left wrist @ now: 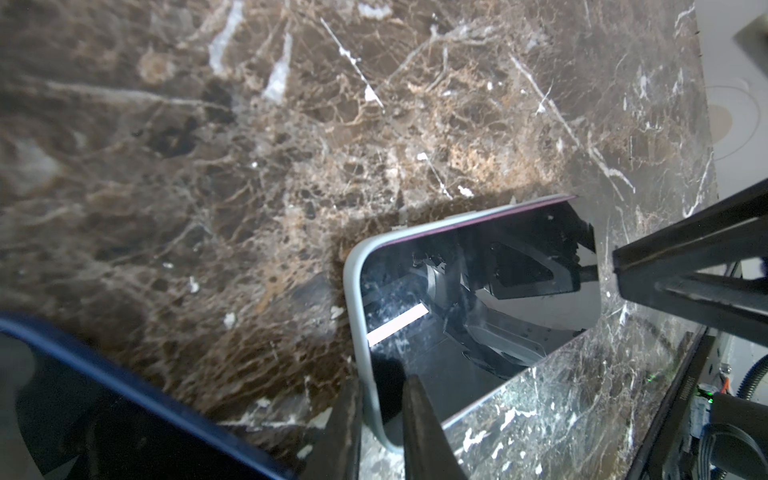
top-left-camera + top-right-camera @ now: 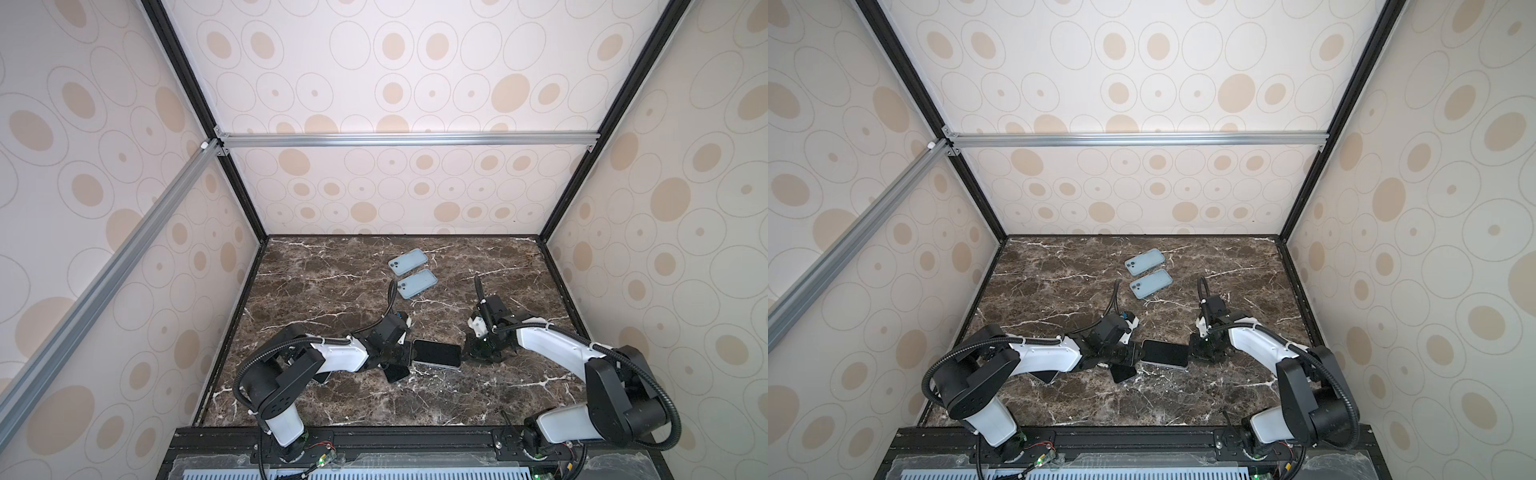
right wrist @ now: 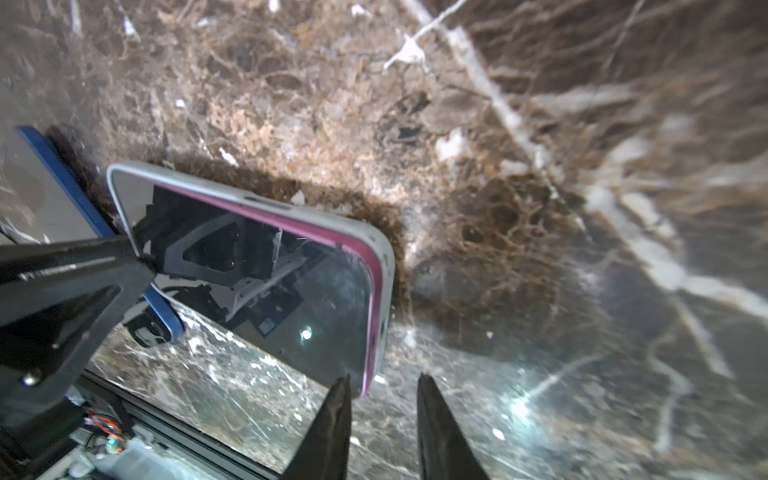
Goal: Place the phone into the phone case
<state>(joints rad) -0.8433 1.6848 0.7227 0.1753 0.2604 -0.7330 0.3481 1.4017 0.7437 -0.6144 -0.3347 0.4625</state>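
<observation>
Nearest the arms' bases, in the front half of the desk (image 2: 332, 399), the phone (image 2: 436, 353) lies screen up between the two arms. It sits inside its pale case (image 3: 388, 266), with a pink strip of its edge showing along the rim. The left fingers (image 1: 415, 415) are pinched on one short end of the cased phone. The right fingers (image 3: 428, 415) stand apart just off the opposite end, with only marble between them.

Glare makes it hard to tell whether the pink strip means one side sits proud of the case. If it does, the step in hand is seating the phone. The left pinch should hold firm as an anchor while the rim is pressed down corner by corner. Pushing mid-glass could make the phone skate on the polished stone.

Beside the left wrist lies a dark blue slab (image 1: 124, 386). Farther back a pale blue handset (image 2: 407, 262) rests face down, with a second handset (image 2: 417, 284) just beside it. Beyond them, walls (image 2: 415, 187) papered in tan ovals enclose the desk.
</observation>
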